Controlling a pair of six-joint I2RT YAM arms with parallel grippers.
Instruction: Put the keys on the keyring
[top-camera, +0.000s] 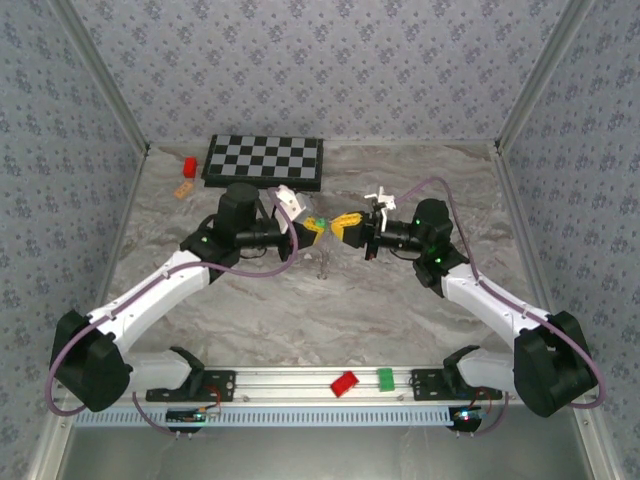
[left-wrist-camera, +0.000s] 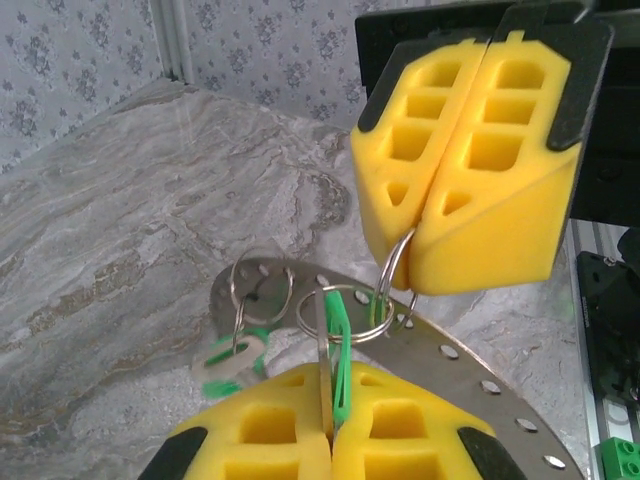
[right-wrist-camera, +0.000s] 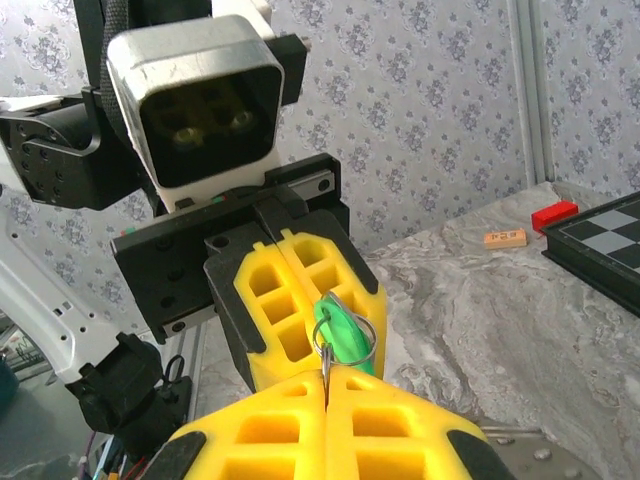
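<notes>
Worktop (top-camera: 300, 320) of grey marbled pattern carries everything, with a chessboard (top-camera: 265, 162) at its far edge. Over the middle, the left claw (left-wrist-camera: 330, 415) and right claw (left-wrist-camera: 425, 225) face each other tip to tip, and the yellow foam pads (left-wrist-camera: 480, 180) of each are pressed together. Beneath them is the keyring (left-wrist-camera: 480, 385), a flat grey metal band dotted with small holes; whether it lies flat on the worktop or hangs lifted I cannot tell. It looks stiff, thin and slick, so I judge its rim the sensible place to grip, since a flat face gives the pads nothing to bite. A red block (top-camera: 344, 384) and a green block (top-camera: 385, 378) sit on the rail (top-camera: 300, 380) at the near edge, well apart from the work. Smaller again, a thin wire loop (left-wrist-camera: 392, 275) is nipped in the right claw. Being springy and round, it will likely twist or slide in soft foam unless held close to the pad tips. The first key (left-wrist-camera: 340, 355), with a bright green head, is pinched in the left claw, just beside that loop. The second key (left-wrist-camera: 235, 358), paler, lies near the keyring's edge, seemingly hung on another small loop (left-wrist-camera: 262, 290). Both keys seem feather-light and rigid; the broad flat head is the place to hold, leaving the eye free for threading.
</notes>
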